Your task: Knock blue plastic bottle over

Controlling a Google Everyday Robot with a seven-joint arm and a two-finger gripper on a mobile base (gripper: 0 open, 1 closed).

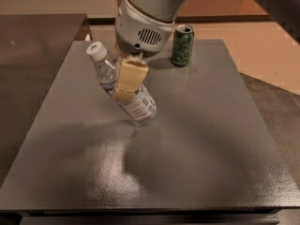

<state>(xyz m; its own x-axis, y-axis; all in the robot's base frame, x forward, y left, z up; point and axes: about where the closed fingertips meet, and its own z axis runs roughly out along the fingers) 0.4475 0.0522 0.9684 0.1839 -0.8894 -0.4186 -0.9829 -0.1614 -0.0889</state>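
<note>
1. As it takes up most of the view, the dark grey table (211, 149) comes first; its top is matte, with a soft shine near the front edge.
2. The robot arm (145, 13) comes down from the top of the view over the back left part of the table, and its light grey wrist housing has a small vent grille.
3. The gripper (125, 83) is under this housing, above the left centre of the table. It is closed around the blue plastic bottle (140, 104): one tan finger (127, 76) lies across the front of the bottle's middle, and the other finger is hidden behind it.
4. The blue plastic bottle is strongly tilted in this grip. Its white cap (97, 50) points up and to the left, and its base points down and to the right, just over a dark shadow on the table. The base does not touch the surface.
5. The green can (183, 45) stands upright near the back edge, right of the arm and well apart from the bottle.
</note>
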